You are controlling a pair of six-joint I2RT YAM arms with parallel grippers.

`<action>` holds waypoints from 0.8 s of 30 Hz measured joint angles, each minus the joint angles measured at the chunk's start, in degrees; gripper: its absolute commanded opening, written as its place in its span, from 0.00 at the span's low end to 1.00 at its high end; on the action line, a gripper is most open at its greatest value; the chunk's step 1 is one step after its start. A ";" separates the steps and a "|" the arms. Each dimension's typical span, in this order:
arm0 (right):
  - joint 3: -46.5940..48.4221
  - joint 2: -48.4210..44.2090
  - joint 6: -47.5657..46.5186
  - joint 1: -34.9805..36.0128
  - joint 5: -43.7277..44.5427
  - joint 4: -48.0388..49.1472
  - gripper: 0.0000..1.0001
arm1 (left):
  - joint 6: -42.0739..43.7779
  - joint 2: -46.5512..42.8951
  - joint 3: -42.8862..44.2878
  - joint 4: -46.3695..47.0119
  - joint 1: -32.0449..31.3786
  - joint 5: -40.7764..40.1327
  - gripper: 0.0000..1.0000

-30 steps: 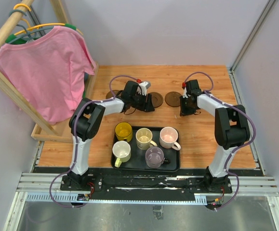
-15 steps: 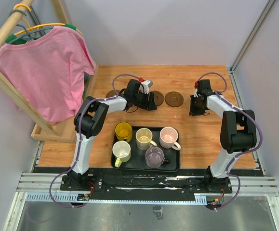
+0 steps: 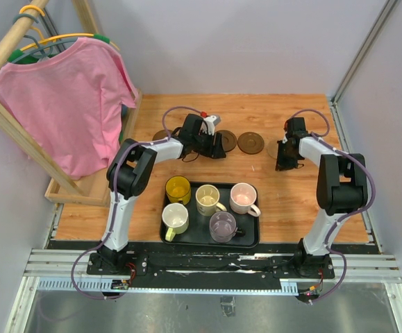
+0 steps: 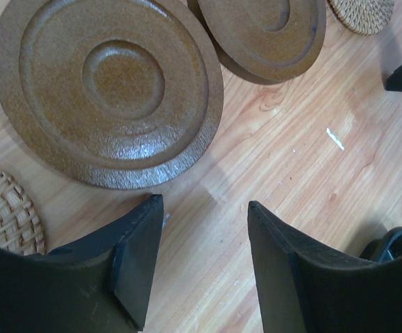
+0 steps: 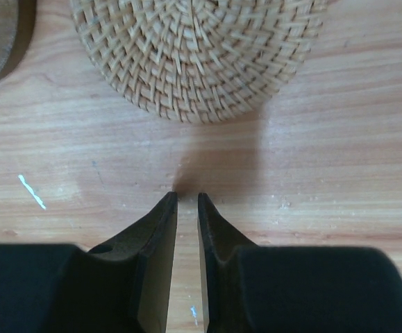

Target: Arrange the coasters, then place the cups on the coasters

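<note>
One dark brown coaster lies on the wood just ahead of my left gripper, which is open with only bare wood between its fingers. Two more brown coasters lie stacked beyond it. A woven coaster sits beside the left finger. My right gripper is shut to a thin slit, with nothing in it. Its tips sit a short way in front of the other woven coaster. Yellow, cream, pink, white and grey-purple cups stand in the black tray.
A wooden rack carrying a pink shirt fills the left side. Grey walls close the back and right of the table. The tray lies between the arm bases and the coasters. A dark rim shows low right in the left wrist view.
My right gripper has slid to the right, away from the brown coasters, and kept its narrow gap. The left gripper shifted slightly right.
</note>
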 measured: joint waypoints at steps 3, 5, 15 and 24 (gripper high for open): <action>0.70 1.27 0.31 -0.48 -0.22 0.28 0.20 | 0.00 -1.07 -1.44 -0.09 0.00 -0.15 0.57; 1.97 2.34 0.50 -0.50 -0.33 0.44 0.20 | 0.00 -1.99 -2.58 -0.35 0.00 -0.24 0.57; 7.74 7.13 0.85 -1.68 -1.99 1.99 0.19 | 0.00 -6.32 -5.75 -1.18 0.00 -0.85 0.57; 8.94 8.24 0.94 -2.14 -2.99 3.28 0.19 | 0.20 -8.11 -5.75 -1.22 0.00 -1.84 0.57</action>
